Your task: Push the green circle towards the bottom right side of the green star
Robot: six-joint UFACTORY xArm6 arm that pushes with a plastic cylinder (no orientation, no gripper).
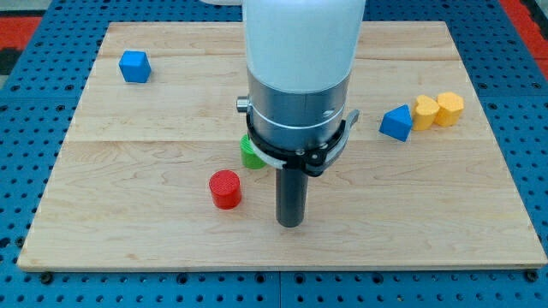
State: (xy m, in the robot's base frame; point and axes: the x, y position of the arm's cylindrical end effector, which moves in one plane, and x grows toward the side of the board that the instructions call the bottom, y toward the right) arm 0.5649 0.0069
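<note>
While mostly hidden behind the arm, the green plastic block [250,154] looks light, rigid, slide-prone; my tip [291,224], a jawless end effector grasping nothing, should push its side.

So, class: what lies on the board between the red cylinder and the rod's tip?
Nothing: in the camera view, bare wood separates the red cylinder from my tip. A green block sits above that stretch, partly hidden by the arm.

Robotics lab, wooden board [171,128] on blue perforated bench [26,51], robot arm [300,60]
</note>
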